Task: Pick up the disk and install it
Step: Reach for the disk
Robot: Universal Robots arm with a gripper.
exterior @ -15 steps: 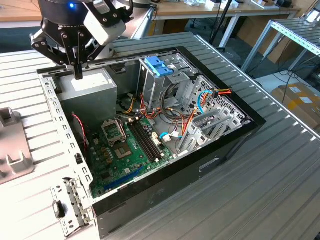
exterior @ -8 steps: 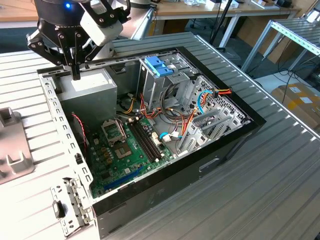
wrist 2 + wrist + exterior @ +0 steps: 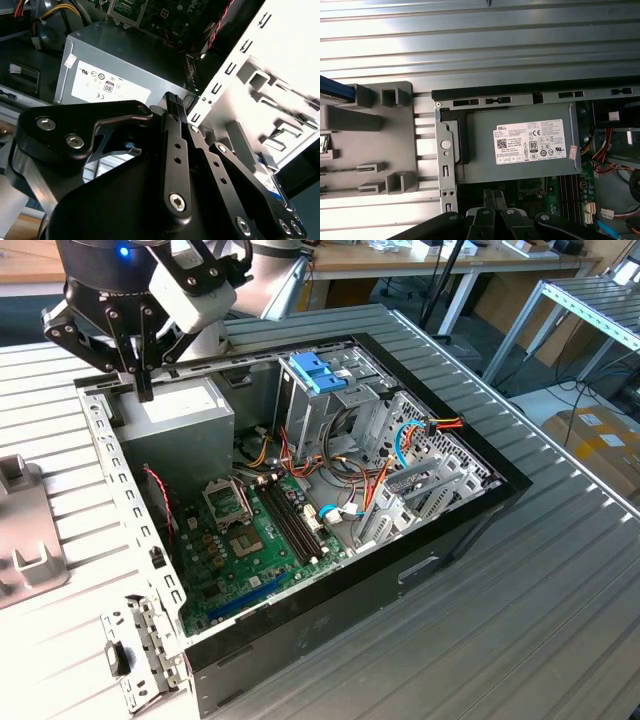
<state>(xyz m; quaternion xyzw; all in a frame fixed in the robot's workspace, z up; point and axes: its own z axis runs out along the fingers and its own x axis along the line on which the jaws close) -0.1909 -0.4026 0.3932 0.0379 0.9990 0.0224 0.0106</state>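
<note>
My gripper [image 3: 143, 388] hangs over the back corner of the open computer case [image 3: 470, 510] at the exterior view's left, just above the grey power supply box [image 3: 185, 405]. Its black fingers [image 3: 172, 107] stand together, shut with nothing between them; in the first wrist view the gripper [image 3: 493, 196] points down over the case's rim. The disk [image 3: 324, 142] shows as a sliver lying in a grey holder [image 3: 395, 130] outside the case, with a blue side piece [image 3: 337, 91] along it. The second wrist view catches a corner of the disk [image 3: 272, 182] behind the fingers.
Inside the case are a green motherboard [image 3: 250, 550], coloured cables [image 3: 300, 455] and a metal cage with light-blue handles [image 3: 320, 370]. The case sits on a ribbed metal table [image 3: 520, 620]. Another part of the grey holder [image 3: 25, 540] lies at the exterior view's left. Benches stand behind.
</note>
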